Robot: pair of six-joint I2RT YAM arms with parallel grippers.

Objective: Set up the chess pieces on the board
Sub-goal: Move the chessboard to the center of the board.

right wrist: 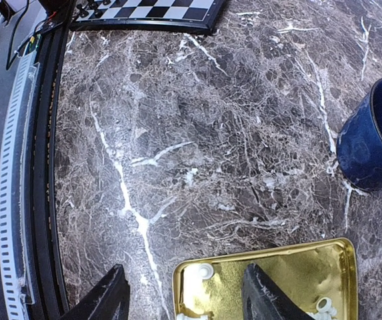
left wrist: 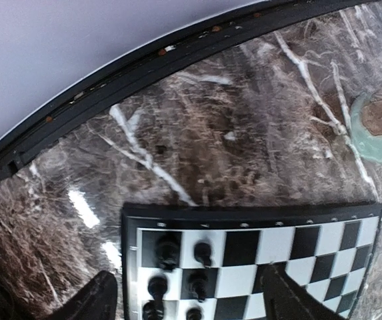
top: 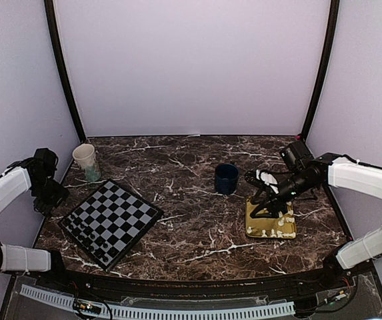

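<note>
The board lies at the front left, turned like a diamond, with several tiny black pieces on its near-left side. It fills the lower left wrist view, black pieces near its corner. Cream-white chess pieces lie in the gold tray at the right. My right gripper is open and empty above the tray's near-left corner; one white piece lies between its fingers. My left gripper is open and empty above the board's left corner.
A dark blue cup stands left of the tray, also in the right wrist view. A cream paper cup stands behind the board's left corner. A black rail edges the marble table's front.
</note>
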